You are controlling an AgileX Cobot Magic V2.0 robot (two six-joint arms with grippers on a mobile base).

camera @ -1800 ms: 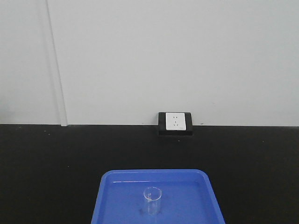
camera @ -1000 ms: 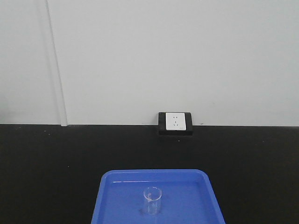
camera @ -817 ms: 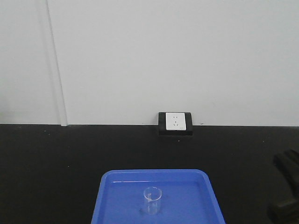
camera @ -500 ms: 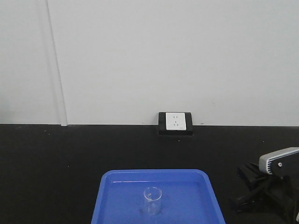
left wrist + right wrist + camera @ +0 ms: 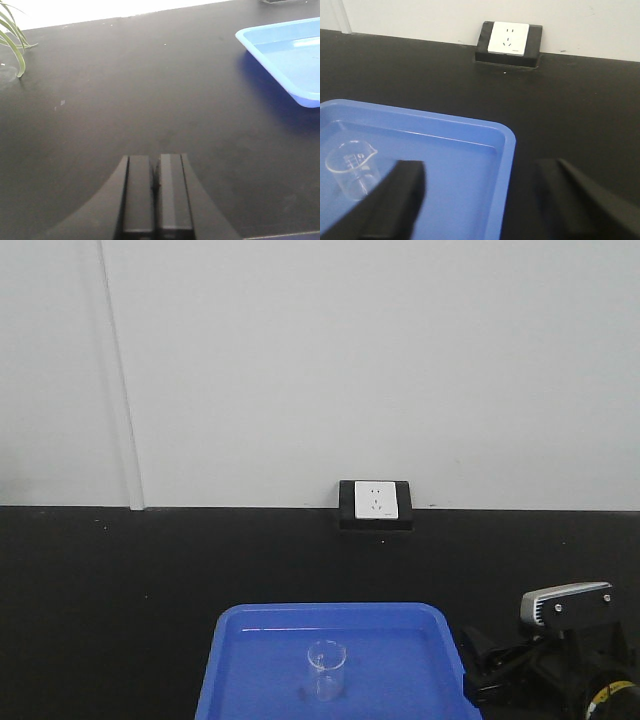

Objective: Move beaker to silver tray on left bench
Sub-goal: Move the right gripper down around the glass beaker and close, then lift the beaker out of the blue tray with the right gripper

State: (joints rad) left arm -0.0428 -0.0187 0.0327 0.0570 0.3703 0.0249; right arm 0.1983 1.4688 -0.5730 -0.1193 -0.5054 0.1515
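Note:
The beaker [image 5: 326, 668], a small clear glass cylinder, stands upright in the middle of a blue plastic tray [image 5: 240, 660]. It also shows at the left of the right wrist view [image 5: 351, 169]. My right gripper [image 5: 479, 185] is open, straddling the blue tray's right rim [image 5: 506, 165], to the right of the beaker and apart from it. In the front view the right gripper [image 5: 478, 665] sits at the tray's right edge. My left gripper [image 5: 155, 187] is shut and empty over bare black counter. The silver tray is out of view.
A black counter [image 5: 120, 600] runs along a white wall. A white socket in a black block [image 5: 375, 503] sits at the back. The blue tray's corner [image 5: 280, 60] lies right of my left gripper. Green plant leaves [image 5: 12, 35] hang at the far left.
My right arm has come into the front view from the lower right and moved left up to the blue tray's right edge. The beaker and tray have not moved.

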